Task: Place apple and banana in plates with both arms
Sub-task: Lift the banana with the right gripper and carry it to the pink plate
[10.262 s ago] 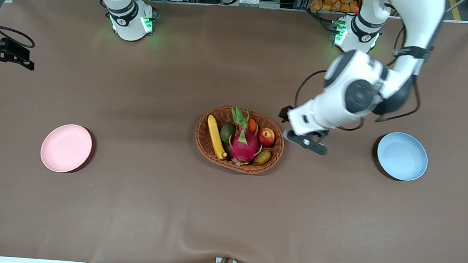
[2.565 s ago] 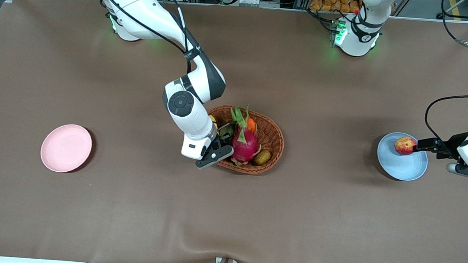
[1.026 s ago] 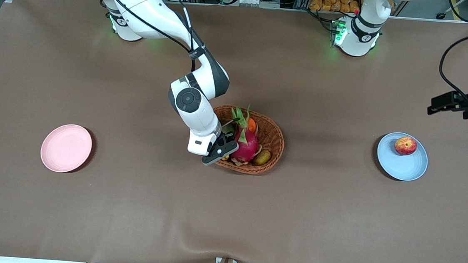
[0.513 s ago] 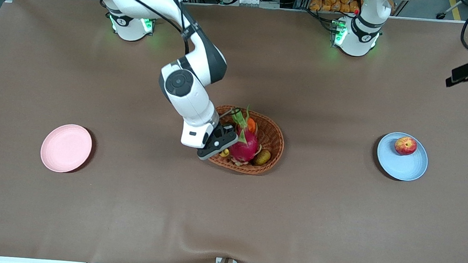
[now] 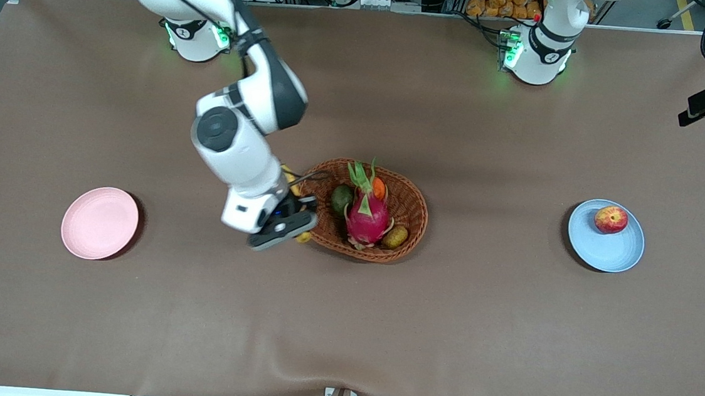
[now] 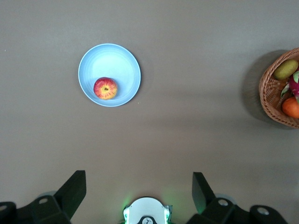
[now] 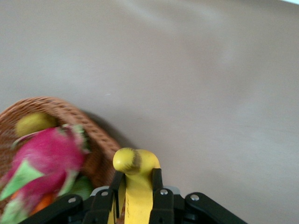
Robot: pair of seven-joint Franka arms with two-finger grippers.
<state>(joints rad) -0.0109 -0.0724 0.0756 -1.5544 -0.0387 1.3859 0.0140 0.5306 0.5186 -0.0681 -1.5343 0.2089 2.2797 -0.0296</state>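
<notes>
My right gripper [image 7: 136, 192] pinches the banana [image 7: 137, 183], raised over the rim of the wicker basket [image 5: 412, 218] at the right arm's end of it; the front view hides most of the banana under my wrist. My left gripper [image 6: 138, 192] waits spread apart, high over the table's left-arm end. The apple [image 5: 610, 219] lies in the blue plate [image 5: 600, 249]. The pink plate [image 5: 99, 223], toward the right arm's end, appears bare.

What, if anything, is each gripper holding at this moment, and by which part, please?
The right gripper holds the banana partway along its length, one tip sticking out past the fingers, beside the wicker basket. The left gripper is open and holds nothing.
</notes>
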